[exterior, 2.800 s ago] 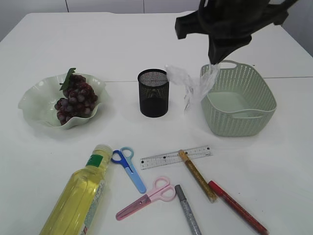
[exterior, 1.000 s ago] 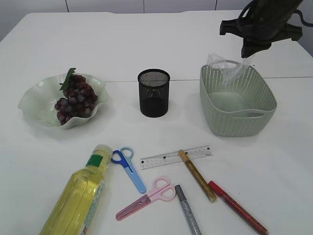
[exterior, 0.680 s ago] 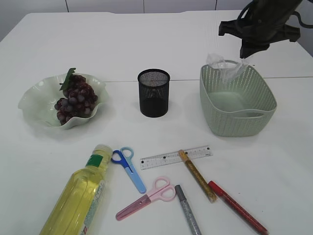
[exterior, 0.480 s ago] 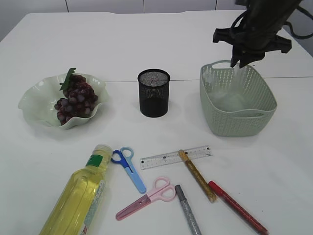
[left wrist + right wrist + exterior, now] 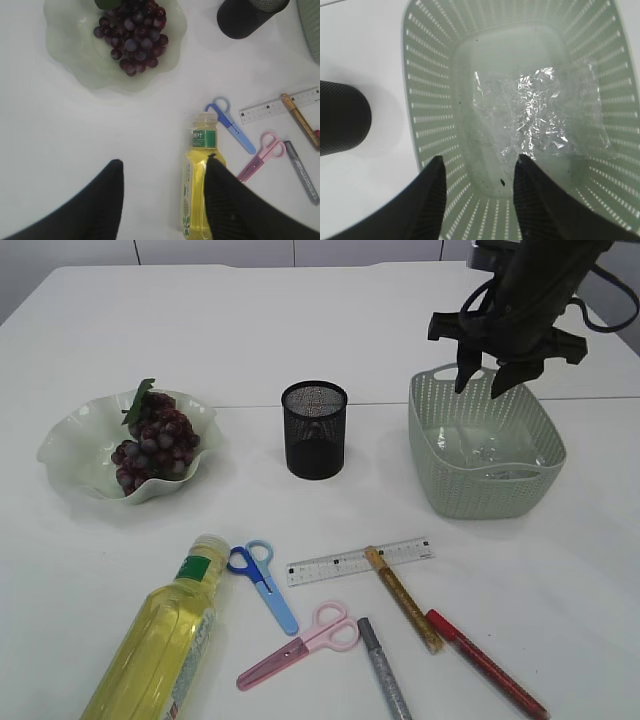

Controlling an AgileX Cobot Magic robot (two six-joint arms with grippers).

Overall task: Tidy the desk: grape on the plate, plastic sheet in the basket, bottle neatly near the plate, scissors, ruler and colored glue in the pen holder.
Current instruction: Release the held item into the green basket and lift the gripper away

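Observation:
My right gripper (image 5: 487, 380) hangs open and empty over the back of the green basket (image 5: 480, 495). The crumpled plastic sheet (image 5: 540, 117) lies loose on the basket floor. Grapes (image 5: 155, 440) rest on the wavy green plate (image 5: 70, 455). The yellow bottle (image 5: 160, 645) lies on its side at the front left. My left gripper (image 5: 162, 167) stands open above the table, its right finger over the bottle (image 5: 196, 185). Blue scissors (image 5: 262, 580), pink scissors (image 5: 300, 643), the ruler (image 5: 360, 561) and gold (image 5: 403, 598), silver (image 5: 384, 668) and red (image 5: 487, 664) glue pens lie in front of the black pen holder (image 5: 314, 430).
The pen holder (image 5: 340, 117) stands just left of the basket rim (image 5: 427, 100). The table's front edge is close to the bottle and the pens.
My right gripper carried the plastic sheet over the basket, lowered and opened. The sheet dropped to the basket floor. The left gripper has not visibly moved.

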